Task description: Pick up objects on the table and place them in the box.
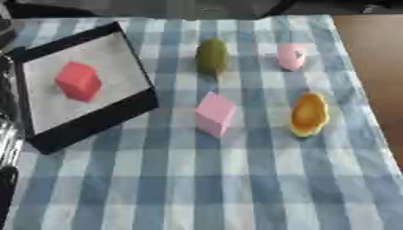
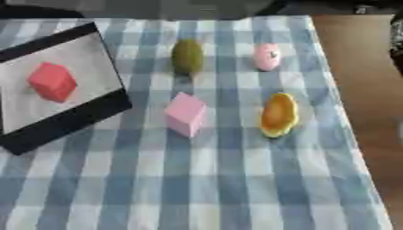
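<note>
Left eye view: a blue and white checked cloth (image 1: 236, 179) covers the table; bare brown tabletop (image 1: 378, 67) shows past the cloth's right edge. A black-walled box (image 1: 87, 128) with a pale floor sits at the left, set askew to the checks; a red cube (image 1: 77, 81) lies inside it, on the floor, near the middle. Four items lie on the cloth outside the box: a pink cube (image 1: 214, 113) just right of the box's near right corner, apart from it; an olive-green oval item (image 1: 211, 56) beyond the pink cube; a small pink rounded item (image 1: 290, 56) to the right of the green one, well apart from it; a yellow-orange shallow dish-shaped item (image 1: 308, 115) to the right of the pink cube, not touching it. Dark and silvery parts show along the left edge of this view; whether they belong to an arm cannot be told; no hand can be made out, so the state of either hand's fingers is not observable.

Right eye view: same layout, shifted leftward; the box is cut off by the left edge, with the red cube inside it; the four loose items sit in the same two rows, each clear of the others; more brown tabletop shows at the right; part of the right hand appears at the right edge.
</note>
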`<action>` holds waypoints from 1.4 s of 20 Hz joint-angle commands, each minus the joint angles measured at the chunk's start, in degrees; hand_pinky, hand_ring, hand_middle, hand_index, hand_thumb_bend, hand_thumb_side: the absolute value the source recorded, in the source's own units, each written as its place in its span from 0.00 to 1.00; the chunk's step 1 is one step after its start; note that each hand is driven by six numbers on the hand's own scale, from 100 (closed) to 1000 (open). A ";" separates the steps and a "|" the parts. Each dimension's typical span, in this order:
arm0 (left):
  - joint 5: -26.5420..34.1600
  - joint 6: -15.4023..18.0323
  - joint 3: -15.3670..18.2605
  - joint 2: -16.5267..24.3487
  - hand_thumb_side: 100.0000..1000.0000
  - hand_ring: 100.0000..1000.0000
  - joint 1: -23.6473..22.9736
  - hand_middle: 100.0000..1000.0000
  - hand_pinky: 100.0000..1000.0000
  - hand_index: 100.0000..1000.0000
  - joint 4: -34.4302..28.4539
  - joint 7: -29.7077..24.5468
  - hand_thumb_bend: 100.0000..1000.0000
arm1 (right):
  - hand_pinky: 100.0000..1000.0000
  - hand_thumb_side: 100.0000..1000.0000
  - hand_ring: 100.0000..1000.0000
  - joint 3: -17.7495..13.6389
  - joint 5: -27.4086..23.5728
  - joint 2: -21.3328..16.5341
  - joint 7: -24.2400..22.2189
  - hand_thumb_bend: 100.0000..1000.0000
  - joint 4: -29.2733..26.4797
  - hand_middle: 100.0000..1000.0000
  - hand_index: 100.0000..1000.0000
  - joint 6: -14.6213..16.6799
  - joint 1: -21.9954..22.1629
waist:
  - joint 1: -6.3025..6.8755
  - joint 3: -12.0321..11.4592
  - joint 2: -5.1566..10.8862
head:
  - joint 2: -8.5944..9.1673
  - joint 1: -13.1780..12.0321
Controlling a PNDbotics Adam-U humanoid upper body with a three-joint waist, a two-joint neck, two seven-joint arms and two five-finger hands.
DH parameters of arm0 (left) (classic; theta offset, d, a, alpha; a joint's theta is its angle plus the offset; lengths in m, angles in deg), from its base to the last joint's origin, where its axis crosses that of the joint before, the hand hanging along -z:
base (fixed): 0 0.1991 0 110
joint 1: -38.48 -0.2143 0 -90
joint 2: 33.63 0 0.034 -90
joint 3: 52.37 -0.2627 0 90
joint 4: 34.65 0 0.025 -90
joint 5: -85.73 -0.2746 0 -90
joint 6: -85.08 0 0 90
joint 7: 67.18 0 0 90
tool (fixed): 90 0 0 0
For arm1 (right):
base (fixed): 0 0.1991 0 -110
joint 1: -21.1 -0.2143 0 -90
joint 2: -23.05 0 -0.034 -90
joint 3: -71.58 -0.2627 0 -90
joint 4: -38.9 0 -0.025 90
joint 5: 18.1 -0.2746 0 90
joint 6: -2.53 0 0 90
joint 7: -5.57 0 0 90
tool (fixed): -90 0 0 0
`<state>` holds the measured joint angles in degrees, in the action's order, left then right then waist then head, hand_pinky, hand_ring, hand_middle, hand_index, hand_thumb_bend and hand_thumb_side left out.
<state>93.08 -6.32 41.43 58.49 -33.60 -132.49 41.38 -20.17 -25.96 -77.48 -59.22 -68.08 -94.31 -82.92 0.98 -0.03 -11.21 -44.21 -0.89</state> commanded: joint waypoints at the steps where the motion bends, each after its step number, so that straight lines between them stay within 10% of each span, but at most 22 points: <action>1: -0.31 -0.11 0.39 1.44 0.87 0.85 0.52 0.79 0.80 0.86 -1.06 -0.12 0.00 | 0.84 0.46 0.70 -0.36 -0.07 -1.80 -0.19 0.05 -0.69 0.73 0.80 0.09 -0.42 | 0.32 -0.04 0.36 | 0.10 0.04; 18: -0.34 -0.13 0.39 1.60 0.86 0.86 0.45 0.79 0.80 0.86 -0.92 -0.37 0.00 | 0.84 0.44 0.70 0.95 0.86 -6.00 -2.97 0.04 -2.82 0.74 0.81 -0.46 -1.56 | 0.18 0.00 0.48 | 0.10 0.10; 28: -0.47 -0.21 0.32 1.95 0.86 0.86 0.31 0.79 0.80 0.86 -0.89 -0.56 0.00 | 0.85 0.43 0.73 3.79 5.04 -15.18 -14.44 0.05 -6.90 0.75 0.81 -1.44 -5.54 | -0.11 -0.09 0.66 | 0.10 0.47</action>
<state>92.97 -6.54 41.42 58.56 -33.78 -132.50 40.98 -16.21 -21.84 -89.65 -72.04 -73.42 -95.76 -87.69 0.97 -0.06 -11.21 -44.21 -0.52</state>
